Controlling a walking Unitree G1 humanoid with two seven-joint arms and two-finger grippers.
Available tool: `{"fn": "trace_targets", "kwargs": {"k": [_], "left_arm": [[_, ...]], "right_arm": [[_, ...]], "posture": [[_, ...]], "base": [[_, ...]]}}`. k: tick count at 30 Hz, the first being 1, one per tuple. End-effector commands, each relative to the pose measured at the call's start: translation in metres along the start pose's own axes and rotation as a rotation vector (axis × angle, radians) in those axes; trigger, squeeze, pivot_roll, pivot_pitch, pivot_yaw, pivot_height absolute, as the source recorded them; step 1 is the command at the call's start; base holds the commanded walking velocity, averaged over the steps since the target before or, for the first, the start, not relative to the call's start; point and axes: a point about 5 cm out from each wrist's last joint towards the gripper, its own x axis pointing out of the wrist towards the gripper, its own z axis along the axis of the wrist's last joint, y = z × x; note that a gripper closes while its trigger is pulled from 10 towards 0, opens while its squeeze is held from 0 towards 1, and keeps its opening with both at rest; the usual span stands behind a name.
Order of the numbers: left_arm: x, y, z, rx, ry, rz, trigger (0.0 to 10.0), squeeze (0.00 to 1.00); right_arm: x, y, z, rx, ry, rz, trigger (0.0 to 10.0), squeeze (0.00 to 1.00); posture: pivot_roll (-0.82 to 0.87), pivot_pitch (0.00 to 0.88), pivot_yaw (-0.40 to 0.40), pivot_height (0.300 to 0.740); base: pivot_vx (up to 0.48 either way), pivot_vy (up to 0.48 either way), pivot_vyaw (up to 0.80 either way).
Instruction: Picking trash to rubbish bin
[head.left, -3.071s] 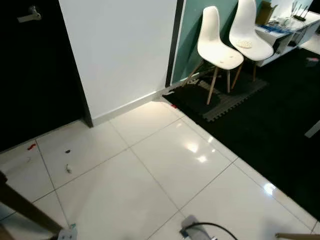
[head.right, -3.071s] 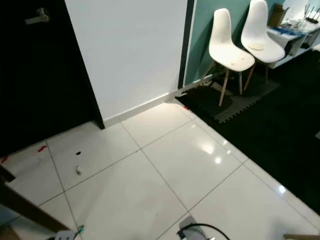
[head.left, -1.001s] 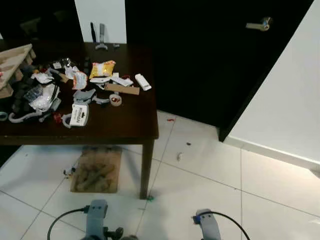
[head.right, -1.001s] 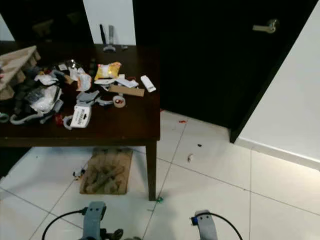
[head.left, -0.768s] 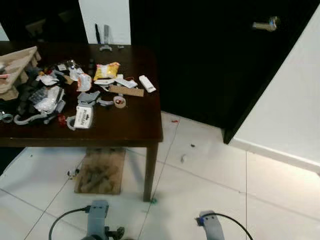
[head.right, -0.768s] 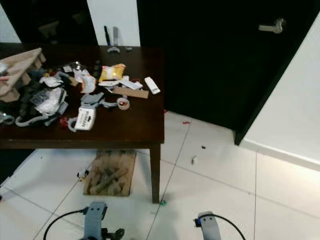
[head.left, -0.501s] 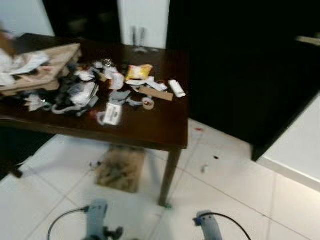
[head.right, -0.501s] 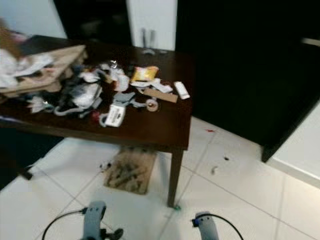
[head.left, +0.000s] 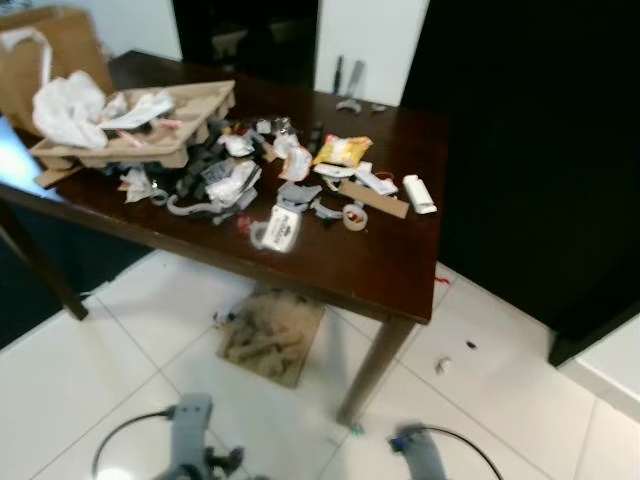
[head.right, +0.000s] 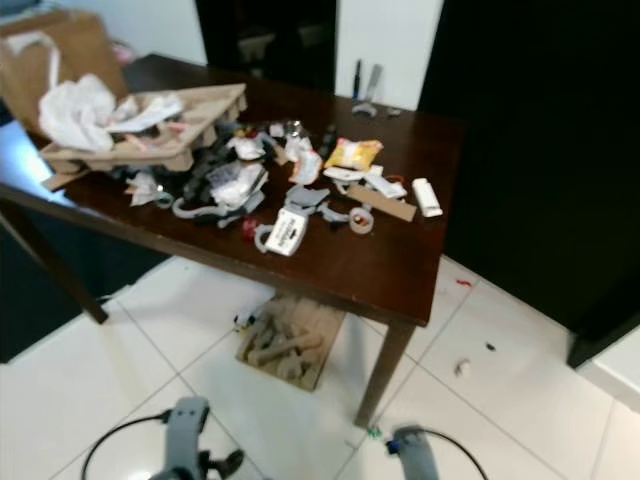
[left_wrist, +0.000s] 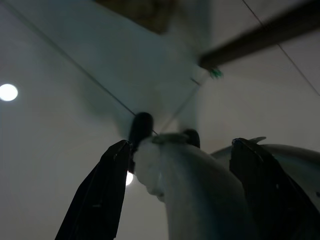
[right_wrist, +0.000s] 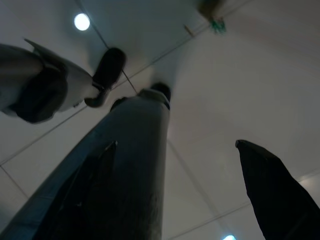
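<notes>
Now both grippers, left gripper (left_wrist: 180, 185) and right gripper (right_wrist: 180, 185), hang open, empty, near one table (head.left: 380, 270).

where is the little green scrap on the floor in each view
Left eye view: green scrap on the white tile at the foot of the table leg.
Right eye view: same spot, at the foot of the leg.
Left wrist view: small green speck at the end of the dark bar that is the leg.
Right wrist view: green speck near the frame's edge.
Shared landmark: the table leg's foot.
</notes>
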Motion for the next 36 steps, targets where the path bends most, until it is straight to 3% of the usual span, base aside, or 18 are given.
{"fn": "trace_targets", "kwargs": {"k": [1,11,18,21,31,35,36], "left_arm": [[-0.004,0.0,-0.017,-0.02,0.048,0.009,10.0,0.0],[-0.003,-0.001,-0.017,-0.016,0.048,0.005,10.0,0.0],[-0.003,-0.002,-0.016,-0.011,0.049,0.002,10.0,0.0],[-0.003,-0.001,-0.016,-0.048,0.037,0.008,10.0,0.0],[-0.003,-0.002,-0.017,-0.04,0.045,0.0,10.0,0.0],[-0.004,0.001,-0.016,-0.064,0.032,0.023,10.0,0.0],[-0.005,0.005,-0.014,-0.11,0.008,0.055,10.0,0.0]], "right_arm": [[-0.001,-0.002,-0.013,-0.003,0.051,-0.001,10.0,0.0],[-0.002,-0.004,-0.014,0.014,0.054,-0.03,10.0,0.0],[-0.002,-0.005,-0.012,0.02,0.047,-0.038,10.0,0.0],[-0.002,-0.006,-0.011,0.019,0.047,-0.041,10.0,0.0],[-0.002,-0.009,-0.009,0.003,0.037,-0.062,10.0,0.0],[-0.004,-0.025,0.012,0.091,-0.07,-0.178,10.0,0.0],[-0.006,-0.036,0.022,0.139,-0.113,-0.235,10.0,0.0]], "posture": [[0.18,0.1,-0.034,0.74],[0.17,0.1,-0.034,0.74],[0.17,0.097,-0.035,0.74],[0.17,0.094,-0.036,0.74],[0.17,0.092,-0.037,0.74],[0.17,0.095,-0.036,0.74],[0.17,0.095,-0.036,0.74]], "base": [[0.0,0.0,0.69],[0.0,0.0,0.27],[0.0,-0.469,0.0],[0.0,0.0,0.0],[0.0,0.0,0.0],[0.0,0.0,0.0],[0.0,0.0,0.0]]}}
